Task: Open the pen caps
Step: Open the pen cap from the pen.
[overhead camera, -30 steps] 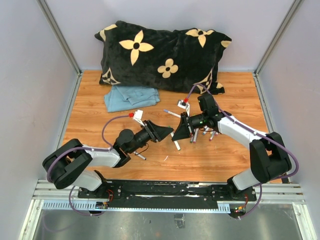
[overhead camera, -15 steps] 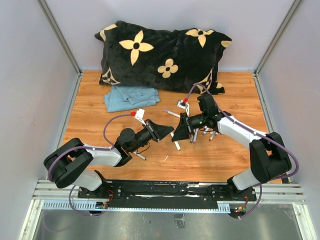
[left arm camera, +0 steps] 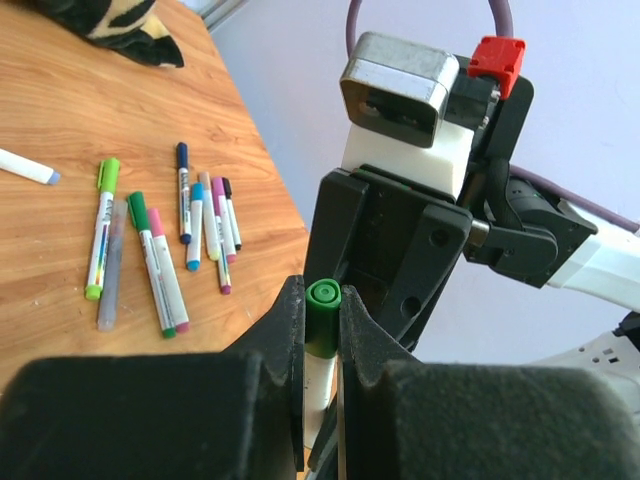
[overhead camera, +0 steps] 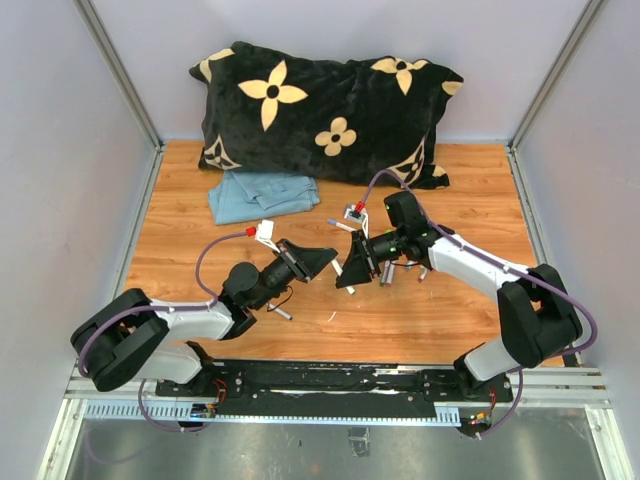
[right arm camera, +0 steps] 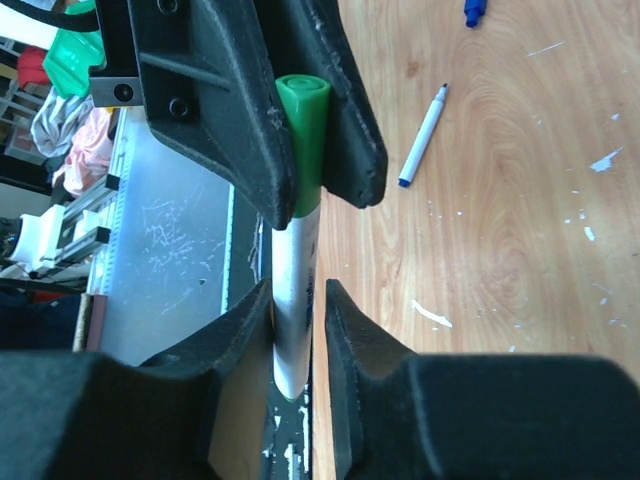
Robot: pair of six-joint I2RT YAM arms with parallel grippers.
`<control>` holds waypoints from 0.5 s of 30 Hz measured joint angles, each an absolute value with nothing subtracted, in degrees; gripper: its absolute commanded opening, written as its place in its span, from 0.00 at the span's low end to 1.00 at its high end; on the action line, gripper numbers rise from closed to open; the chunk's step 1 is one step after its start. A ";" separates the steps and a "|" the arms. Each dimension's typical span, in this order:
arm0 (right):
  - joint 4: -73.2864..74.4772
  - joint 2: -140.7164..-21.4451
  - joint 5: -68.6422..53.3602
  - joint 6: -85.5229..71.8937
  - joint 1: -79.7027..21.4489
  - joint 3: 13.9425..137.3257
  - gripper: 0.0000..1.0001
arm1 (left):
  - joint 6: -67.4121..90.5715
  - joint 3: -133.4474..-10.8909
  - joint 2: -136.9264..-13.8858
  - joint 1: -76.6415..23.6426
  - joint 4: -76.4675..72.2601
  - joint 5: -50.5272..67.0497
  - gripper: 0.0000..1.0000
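Observation:
A slim white pen is held in the air between my two grippers over the table's middle. My left gripper point(left arm camera: 322, 300) is shut on its green cap point(left arm camera: 323, 318). My right gripper point(right arm camera: 297, 295) is slightly open around the white barrel point(right arm camera: 293, 310), with the green cap point(right arm camera: 300, 150) sticking out into the left jaws. In the top view the left gripper point(overhead camera: 322, 262) and the right gripper point(overhead camera: 347, 273) meet tip to tip. Several capped pens point(left arm camera: 165, 240) with green, pink, blue and purple caps lie on the wood to the right of the grippers point(overhead camera: 402, 268).
A black flowered pillow point(overhead camera: 320, 110) and a folded blue cloth point(overhead camera: 262, 192) lie at the back. A loose pen point(right arm camera: 422, 135) and a blue cap point(right arm camera: 475, 10) lie on the wood. Another pen point(overhead camera: 283, 313) lies under the left arm.
Both grippers have shifted to the left together with the pen between them. The left gripper has closed on the green cap, and the right one has opened a little.

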State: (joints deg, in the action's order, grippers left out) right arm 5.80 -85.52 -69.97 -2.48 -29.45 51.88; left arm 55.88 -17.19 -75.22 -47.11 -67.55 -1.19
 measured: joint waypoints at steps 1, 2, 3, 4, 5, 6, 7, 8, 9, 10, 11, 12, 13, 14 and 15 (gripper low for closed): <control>5.65 -85.52 -69.93 -2.72 -29.69 51.88 0.17 | 55.79 -16.97 -74.87 -47.11 -67.53 -1.50 0.00; 5.56 -85.54 -69.87 -2.96 -30.06 51.88 0.12 | 55.75 -16.80 -74.54 -47.11 -67.42 -1.78 0.00; 5.45 -85.54 -69.78 -3.22 -30.39 51.88 0.06 | 55.68 -16.51 -74.22 -47.11 -67.35 -2.09 0.00; 5.37 -85.58 -69.43 -3.62 -30.59 51.88 0.02 | 55.61 -16.29 -73.95 -47.11 -67.37 -2.28 0.00; 5.23 -85.73 -69.38 -3.95 -30.68 51.88 0.01 | 55.53 -16.05 -73.60 -47.11 -67.29 -2.59 0.00; 5.04 -85.89 -69.38 -4.21 -30.70 51.88 0.01 | 55.44 -15.68 -73.19 -47.11 -67.13 -2.98 0.00; 4.89 -86.08 -69.38 -4.29 -30.74 51.88 0.01 | 55.40 -15.38 -72.84 -47.13 -67.05 -3.22 0.00; 4.54 -86.26 -69.38 -4.51 -30.94 51.88 0.01 | 55.33 -15.03 -72.31 -47.13 -66.81 -3.57 0.00; 4.21 -86.39 -69.45 -4.71 -31.09 51.88 0.01 | 55.27 -14.72 -71.59 -47.13 -66.35 -3.92 0.00; 3.60 -86.52 -69.54 -5.06 -31.29 51.88 0.01 | 55.16 -14.44 -70.70 -47.09 -65.71 -4.27 0.00; 3.05 -86.61 -69.67 -5.37 -31.46 51.88 0.01 | 55.05 -14.31 -69.91 -47.00 -65.12 -4.47 0.00; 2.39 -86.67 -69.67 -5.67 -31.62 51.90 0.01 | 54.89 -14.24 -68.90 -46.81 -64.05 -4.60 0.00; 1.65 -86.74 -69.63 -5.87 -31.88 51.94 0.01 | 54.68 -14.17 -67.90 -46.46 -63.07 -4.62 0.00; 0.95 -86.91 -69.58 -6.02 -32.10 52.12 0.01 | 54.52 -14.13 -66.87 -45.93 -61.95 -4.45 0.00; 0.21 -87.07 -69.36 -6.17 -32.23 52.27 0.01 | 54.46 -14.13 -65.95 -45.28 -60.88 -4.32 0.00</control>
